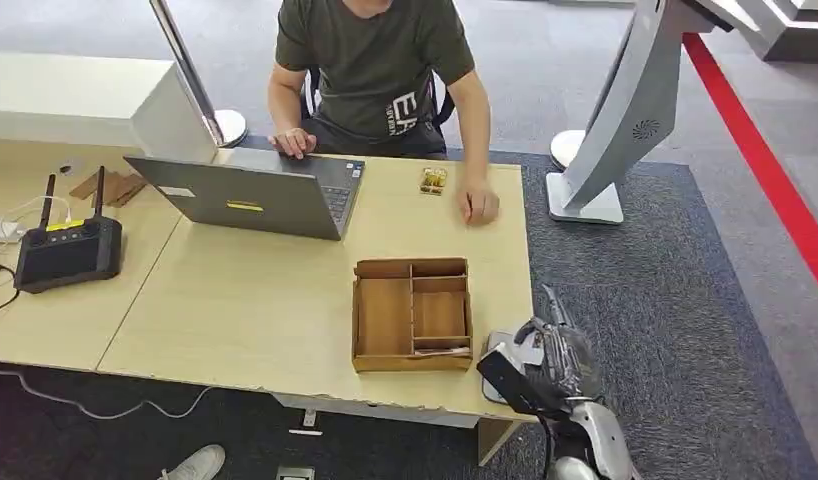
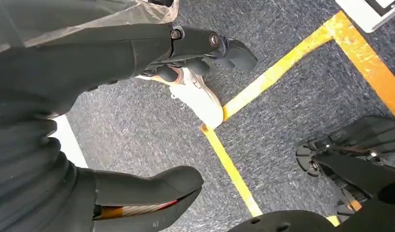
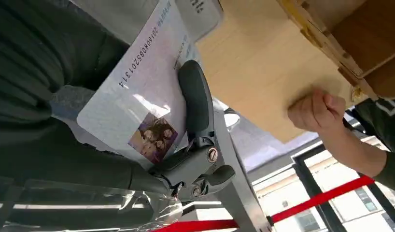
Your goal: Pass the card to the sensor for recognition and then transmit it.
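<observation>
Right arm came in from the lower right of the head view, forearm raised and hand (image 1: 547,352) held just beyond the table's near right corner. In the right wrist view the hand (image 3: 152,145) gripped a card (image 3: 137,104), one dark finger (image 3: 196,104) laid flat across the card's printed face. Left hand (image 2: 113,116) hung down toward the floor, thumb and fingers (image 2: 205,46) apart, holding nothing.

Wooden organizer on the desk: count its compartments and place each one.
4 in the wooden organizer: a tall one on the left; a shallow strip across the far right; two stacked below it, and. A slim near slot may be hidden.
</observation>
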Controlling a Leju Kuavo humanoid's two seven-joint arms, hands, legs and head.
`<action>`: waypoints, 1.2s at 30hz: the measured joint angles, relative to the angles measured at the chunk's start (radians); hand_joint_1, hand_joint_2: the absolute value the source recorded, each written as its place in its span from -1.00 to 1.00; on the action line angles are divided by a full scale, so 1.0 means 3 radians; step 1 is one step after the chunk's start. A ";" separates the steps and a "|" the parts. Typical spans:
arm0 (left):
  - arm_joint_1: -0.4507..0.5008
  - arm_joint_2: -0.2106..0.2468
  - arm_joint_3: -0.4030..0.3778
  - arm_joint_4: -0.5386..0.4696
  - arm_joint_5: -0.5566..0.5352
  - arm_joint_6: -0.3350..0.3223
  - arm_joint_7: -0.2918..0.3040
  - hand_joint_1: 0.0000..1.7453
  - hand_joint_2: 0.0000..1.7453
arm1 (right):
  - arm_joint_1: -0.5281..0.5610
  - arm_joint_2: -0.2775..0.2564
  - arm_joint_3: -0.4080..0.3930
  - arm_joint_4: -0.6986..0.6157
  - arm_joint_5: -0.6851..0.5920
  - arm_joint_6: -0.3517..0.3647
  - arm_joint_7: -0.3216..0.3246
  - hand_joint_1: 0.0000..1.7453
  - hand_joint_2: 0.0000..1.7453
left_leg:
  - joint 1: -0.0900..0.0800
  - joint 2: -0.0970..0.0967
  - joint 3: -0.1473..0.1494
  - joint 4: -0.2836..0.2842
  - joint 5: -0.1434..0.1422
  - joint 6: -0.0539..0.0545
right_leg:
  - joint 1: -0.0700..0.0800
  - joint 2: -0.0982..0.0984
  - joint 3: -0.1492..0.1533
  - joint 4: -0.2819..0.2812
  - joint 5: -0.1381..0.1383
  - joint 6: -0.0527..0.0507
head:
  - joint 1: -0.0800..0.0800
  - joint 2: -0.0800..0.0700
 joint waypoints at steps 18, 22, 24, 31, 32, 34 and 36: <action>0.0000 0.0001 0.0041 0.0000 -0.0010 0.0032 0.0018 -1.00 1.00 | -0.0083 0.0159 0.0095 0.0509 0.0073 0.0056 -0.0027 1.00 1.00 | 0.0000 0.0000 0.0000 0.0000 0.0000 0.0000 | 0.0000 0.0000 0.0000 0.0000 0.0000 0.0000 | 0.0001 0.0000; -0.0003 0.0000 0.0051 -0.0001 -0.0017 0.0032 0.0018 -1.00 1.00 | -0.0086 0.0196 0.0099 0.0575 0.0144 0.0071 -0.0027 1.00 1.00 | 0.0000 0.0000 0.0000 0.0000 0.0000 0.0000 | 0.0000 0.0000 0.0000 0.0000 0.0000 0.0000 | 0.0000 0.0000; -0.0003 0.0001 0.0058 -0.0001 -0.0028 0.0032 0.0019 -1.00 1.00 | -0.0097 0.0215 0.0098 0.0597 0.0247 0.0127 -0.0027 1.00 1.00 | 0.0000 0.0001 0.0001 0.0000 0.0000 0.0000 | 0.0000 0.0000 0.0000 0.0000 0.0000 0.0000 | 0.0000 0.0000; -0.0006 0.0000 0.0062 0.0000 -0.0039 0.0032 0.0025 -1.00 1.00 | -0.0129 0.0263 0.0094 0.0653 0.0333 0.0175 -0.0027 1.00 1.00 | 0.0000 0.0002 0.0003 0.0000 0.0000 0.0000 | 0.0000 0.0000 0.0002 0.0000 0.0000 0.0000 | 0.0000 0.0000; -0.0006 0.0000 0.0062 -0.0001 -0.0039 0.0032 0.0027 -1.00 1.00 | -0.0131 0.0267 0.0094 0.0659 0.0333 0.0177 -0.0027 1.00 1.00 | 0.0000 0.0002 0.0004 0.0000 0.0000 0.0000 | 0.0000 0.0000 0.0002 0.0000 0.0000 0.0000 | 0.0001 0.0000; -0.0006 0.0000 0.0064 -0.0001 -0.0039 0.0032 0.0027 -1.00 1.00 | -0.0137 0.0275 0.0094 0.0672 0.0335 0.0178 -0.0027 1.00 1.00 | 0.0000 0.0002 0.0005 0.0000 0.0000 0.0000 | 0.0000 0.0001 0.0003 0.0000 0.0000 0.0000 | 0.0000 0.0000; -0.0006 0.0000 0.0064 0.0000 -0.0041 0.0032 0.0027 -1.00 1.00 | -0.0141 0.0282 0.0093 0.0681 0.0368 0.0203 -0.0027 1.00 1.00 | 0.0000 0.0003 0.0007 0.0000 0.0000 0.0000 | 0.0000 0.0001 0.0005 0.0000 0.0000 0.0000 | 0.0001 0.0000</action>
